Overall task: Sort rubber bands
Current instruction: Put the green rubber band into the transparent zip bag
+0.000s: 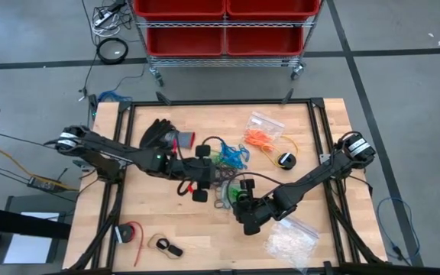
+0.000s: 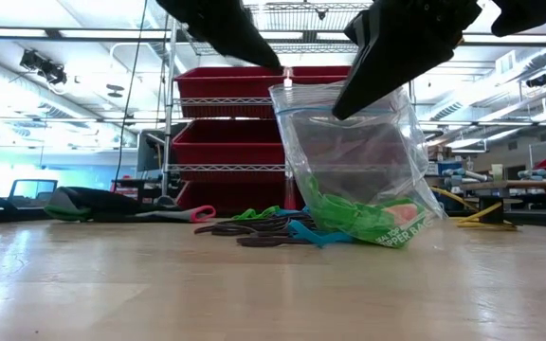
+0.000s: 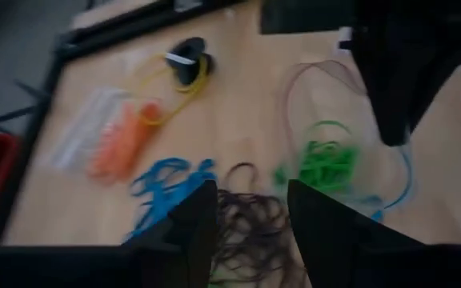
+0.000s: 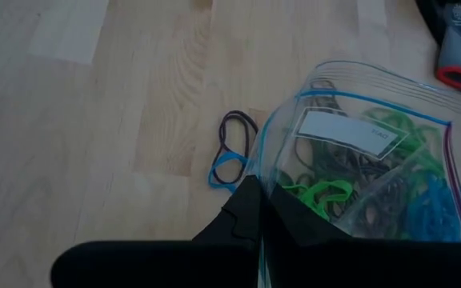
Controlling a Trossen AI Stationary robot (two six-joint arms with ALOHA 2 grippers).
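Clear bag (image 2: 363, 161) edge pinched by closed right gripper (image 4: 259, 210), green rubber bands (image 2: 358, 218) seen inside. Beyond bag, left gripper (image 3: 250, 212) held apart, empty, above black bands (image 3: 250, 224); blue bands (image 3: 166, 184) beside.

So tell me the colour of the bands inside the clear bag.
Green: the bands in the bag show best in the low view.

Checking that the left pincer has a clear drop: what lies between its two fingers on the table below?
In the left wrist view, the dark rubber bands lie on the wood between the open left pincer's fingers, blue bands to one side, green bands to the other.
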